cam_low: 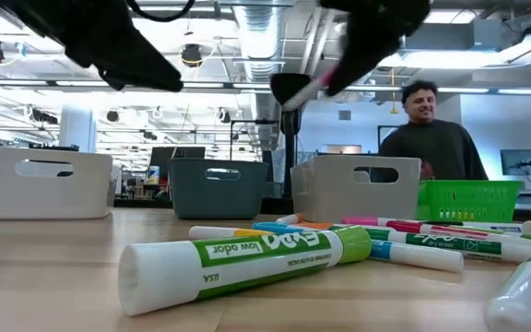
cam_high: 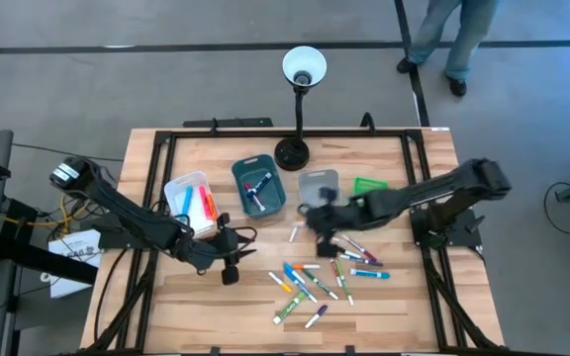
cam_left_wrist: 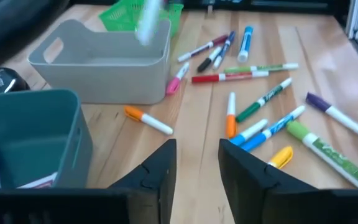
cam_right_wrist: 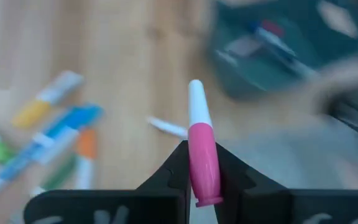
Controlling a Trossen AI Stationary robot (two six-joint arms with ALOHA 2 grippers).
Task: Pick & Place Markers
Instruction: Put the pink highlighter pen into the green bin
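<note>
My right gripper [cam_right_wrist: 199,167] grasps a pink marker [cam_right_wrist: 202,158], white end forward, held aloft beside the grey bin [cam_high: 318,185] near table centre; my left gripper [cam_left_wrist: 197,163] hangs with fingers parted and nothing between them, at seven o'clock of the teal bin [cam_high: 258,187]; loose markers [cam_high: 320,280] lie scattered toward five o'clock from centre; the white bin [cam_high: 190,203] at nine o'clock holds several; a person [cam_low: 429,138] stands beyond the table.
</note>
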